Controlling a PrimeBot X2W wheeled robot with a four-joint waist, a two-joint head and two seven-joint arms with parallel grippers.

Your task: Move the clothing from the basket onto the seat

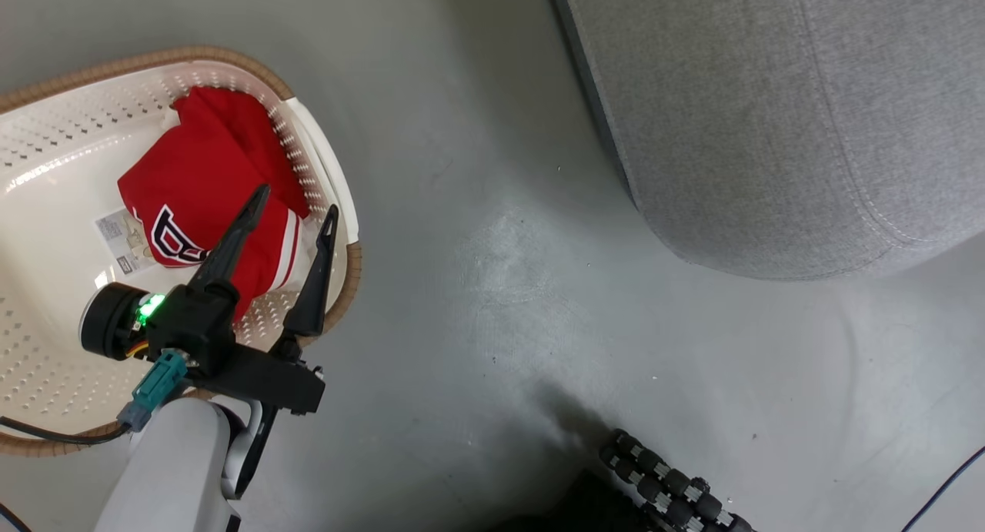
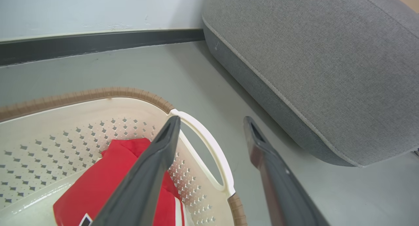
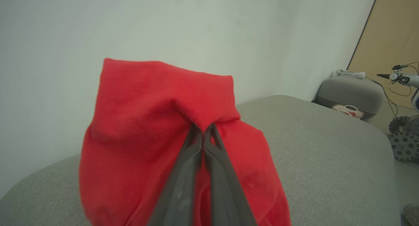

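Clothing (image 1: 208, 178) sits divided as we work. Head view: one red garment with block lettering lies folded in the basket (image 1: 61, 132), which stands on the floor (image 1: 500, 286) beside the seat (image 1: 769, 116), apart from its rounded corner. Our left jaws hang over the basket wall nearest the seat, spread wide and empty, poised, we judge, for a reach down to that garment. One of the fingers (image 1: 231, 243) crosses the red cloth in this view, the other the rim; we cannot tell whether either touches.

Left wrist view: the jaws gape, and the clothing (image 2: 108, 180) lies below the finger (image 2: 147, 180) farther from the seat (image 2: 311, 72), with the basket's white handle (image 2: 209, 144) in the gap. We judge the jaws must shift away from the seat to straddle the cloth.

Right wrist view: our right jaws, fingers (image 3: 183, 186) pressed together, pinch a fold of the other red garment (image 3: 157, 114), which drapes from them above the seat (image 3: 311, 137). We judge it is held high to clear the cushion before release; whether its hem touches the seat is hidden.
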